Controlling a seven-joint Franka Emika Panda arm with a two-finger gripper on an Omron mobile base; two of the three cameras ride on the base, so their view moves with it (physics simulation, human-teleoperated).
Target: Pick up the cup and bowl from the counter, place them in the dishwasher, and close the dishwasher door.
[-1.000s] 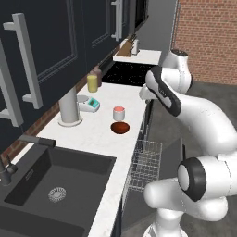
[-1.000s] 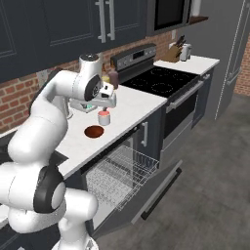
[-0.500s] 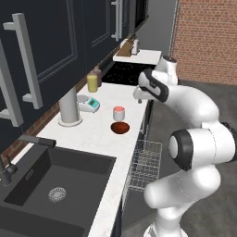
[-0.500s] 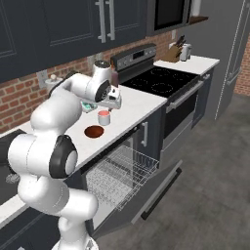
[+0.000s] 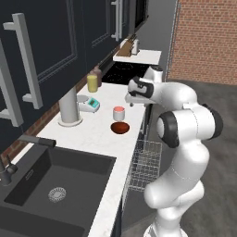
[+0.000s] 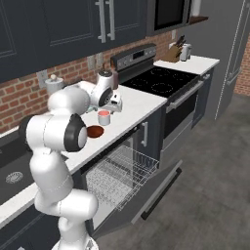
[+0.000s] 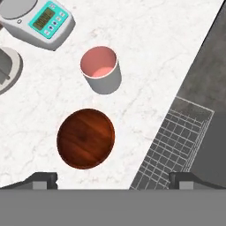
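Here, cup (image 7: 100,69) upright, beside bowl (image 7: 86,138)

Looking straight down on counter (image 7: 150,57). Cup (image 7: 101,69) upright, pink inside showing, near top centre. Bowl (image 7: 86,138) just below it, close but not touching, sits above the line of the two fingertips (image 7: 42,180), which stand wide apart at bottom edge. Kitchen scale (image 7: 39,21) w/ teal panel top left. Wire rack (image 7: 174,148) lower right, past counter edge.
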